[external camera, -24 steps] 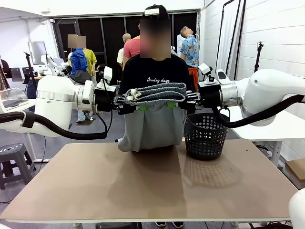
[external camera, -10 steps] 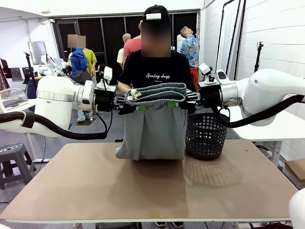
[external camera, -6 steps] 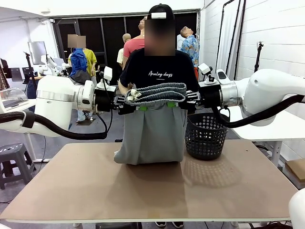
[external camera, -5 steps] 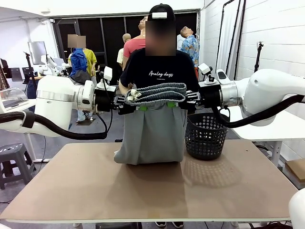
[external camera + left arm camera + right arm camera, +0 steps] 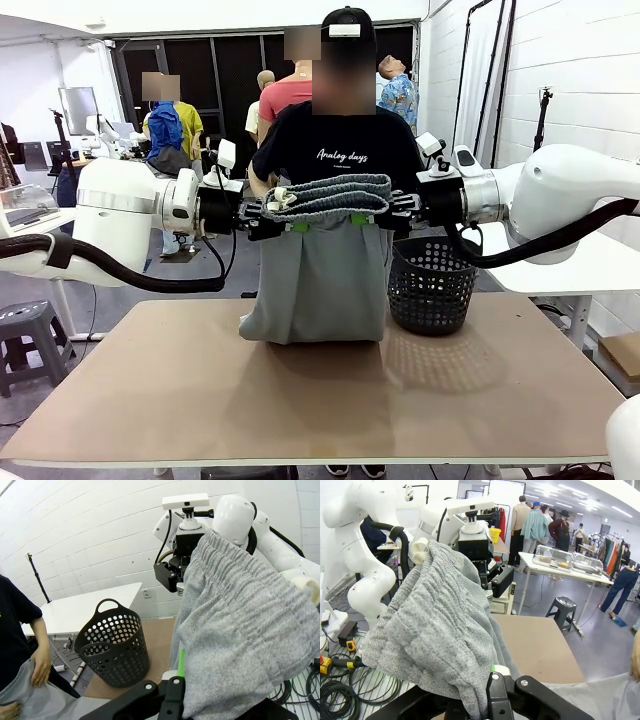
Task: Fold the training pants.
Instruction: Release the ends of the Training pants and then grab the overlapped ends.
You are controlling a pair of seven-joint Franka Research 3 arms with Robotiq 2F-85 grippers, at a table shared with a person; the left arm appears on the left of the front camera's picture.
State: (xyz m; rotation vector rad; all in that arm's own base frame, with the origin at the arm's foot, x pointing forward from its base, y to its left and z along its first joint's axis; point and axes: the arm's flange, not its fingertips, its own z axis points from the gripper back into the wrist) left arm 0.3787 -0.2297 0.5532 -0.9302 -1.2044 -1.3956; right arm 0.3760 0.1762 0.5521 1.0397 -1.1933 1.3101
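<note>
Holding training pants (image 5: 320,280) up by waistband (image 5: 330,192), left fingers (image 5: 268,212) and right fingers (image 5: 392,207) pinched shut on it; folding not yet begun.

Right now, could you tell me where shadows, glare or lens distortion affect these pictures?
Front view: sharp and evenly lit; the mesh basket and training pants throw soft shadows toward the camera on the table. Left wrist view: the wide-angle lens bows the brick wall lines. Right wrist view: ceiling lights glare top right.
</note>
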